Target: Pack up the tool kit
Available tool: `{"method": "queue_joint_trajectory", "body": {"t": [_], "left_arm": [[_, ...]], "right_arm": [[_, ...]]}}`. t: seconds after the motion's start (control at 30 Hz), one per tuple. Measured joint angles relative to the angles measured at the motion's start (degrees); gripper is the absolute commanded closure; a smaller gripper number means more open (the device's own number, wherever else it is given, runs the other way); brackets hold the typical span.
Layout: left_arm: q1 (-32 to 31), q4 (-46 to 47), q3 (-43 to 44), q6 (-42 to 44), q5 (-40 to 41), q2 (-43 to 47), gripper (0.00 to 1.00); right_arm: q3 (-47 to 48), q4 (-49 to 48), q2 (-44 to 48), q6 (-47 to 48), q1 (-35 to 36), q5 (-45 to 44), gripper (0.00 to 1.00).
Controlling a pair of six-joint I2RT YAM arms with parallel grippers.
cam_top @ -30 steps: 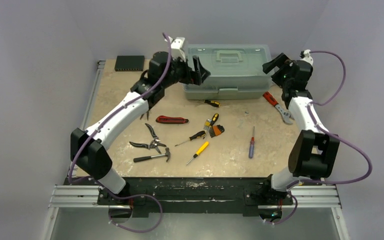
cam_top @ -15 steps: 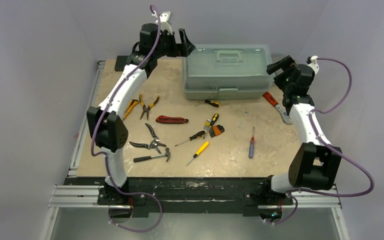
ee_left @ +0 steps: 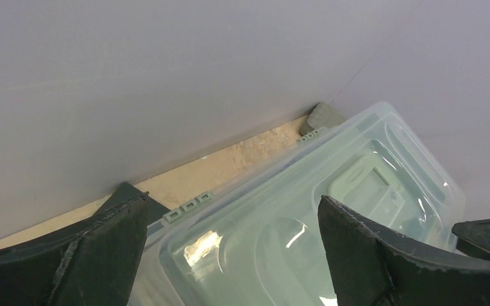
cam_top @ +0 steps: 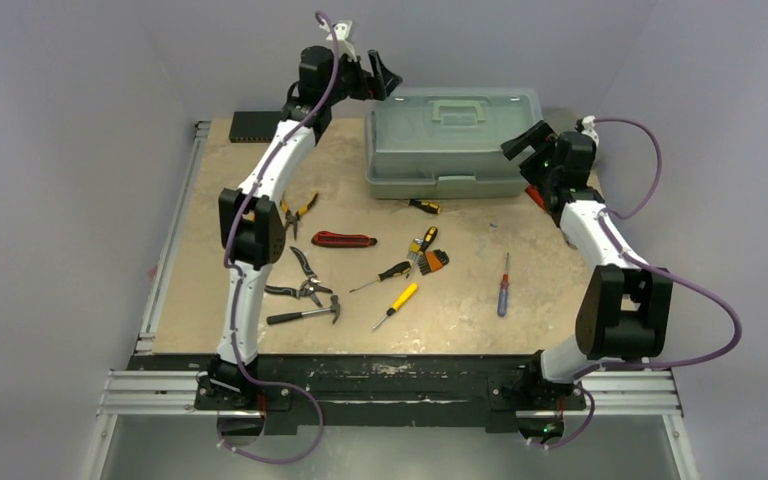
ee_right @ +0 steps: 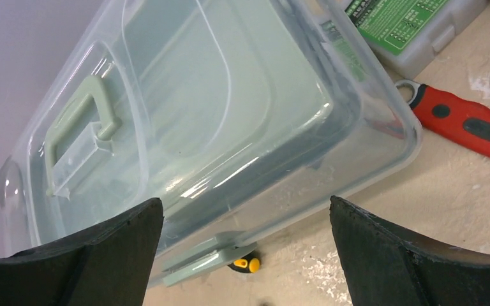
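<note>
The toolbox is sage green under a translucent, pale bluish lid, and its handle is the same sage green. The table top is beige, mottled with paler patches. Near left of the box, the knife is red with black trim. The pliers have yellow grips, the hammer is black and the shears are dark. One screwdriver has a yellow handle, another a black and yellow one, and the right one a blue one. The wrench is red with black inlay. The grey case carries a green label. Both arms are white with black joints and purple cables.
</note>
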State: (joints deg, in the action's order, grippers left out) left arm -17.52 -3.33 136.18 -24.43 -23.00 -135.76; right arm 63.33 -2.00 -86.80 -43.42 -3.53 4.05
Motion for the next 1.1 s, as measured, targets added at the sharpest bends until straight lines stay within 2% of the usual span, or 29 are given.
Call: {"method": "queue_joint_trajectory", "body": {"t": [0.2, 0.3, 0.57, 0.8, 1.1], "left_arm": [[0.0, 1.14, 0.85, -1.75, -0.76, -3.13, 0.03], [0.0, 2.99, -1.44, -3.28, -1.31, -2.84, 0.05], [1.62, 10.91, -20.9, -9.55, -2.75, 5.22, 0.11], [0.0, 11.43, -39.41, -11.98, -5.11, 21.22, 0.11], [-3.8, 14.97, -50.25, -15.37, -11.37, 30.51, 0.12]], "right_arm": [[0.94, 0.26, -1.27, -0.13, 2.54, 0.0, 0.01], [2.4, 0.31, -2.67, -0.17, 3.13, 0.22, 0.01], [3.28, 0.48, -3.74, -0.42, 3.04, 2.1, 0.01], [3.28, 0.76, -3.8, -0.42, 3.04, 3.54, 0.01], [1.84, -0.76, -3.91, -0.24, 3.06, 9.84, 0.01]]}}
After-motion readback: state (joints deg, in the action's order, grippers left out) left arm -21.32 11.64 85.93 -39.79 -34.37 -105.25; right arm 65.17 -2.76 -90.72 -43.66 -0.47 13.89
